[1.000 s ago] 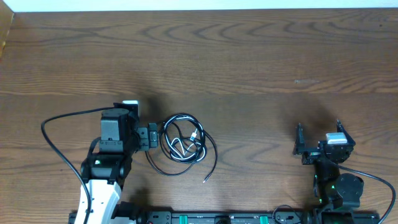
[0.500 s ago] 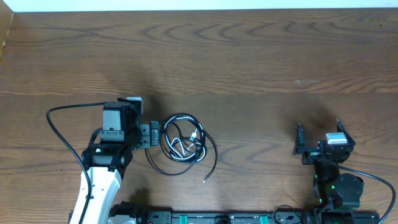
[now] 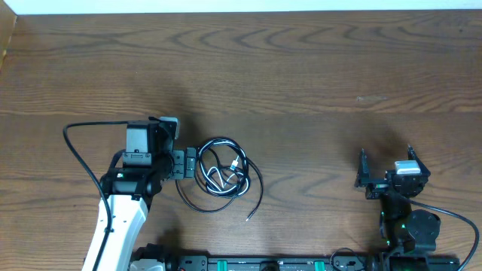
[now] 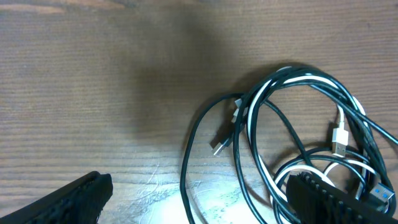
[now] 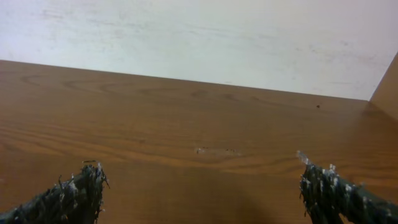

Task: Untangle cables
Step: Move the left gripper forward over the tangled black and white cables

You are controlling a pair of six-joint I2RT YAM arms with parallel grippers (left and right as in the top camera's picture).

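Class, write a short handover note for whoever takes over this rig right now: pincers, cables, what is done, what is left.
Left pincer: open, empty, at the tangle's left edge.
Right pincer: open, empty, far right, well away from the cables.
Thin black and white cables: one tangled coil on the brown wooden table, near the front edge.
Done: nothing separated yet.
Left: grasp the strands and pull each cable free.

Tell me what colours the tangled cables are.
The cables are mostly black, with one white cable among them; the left wrist view shows it best.
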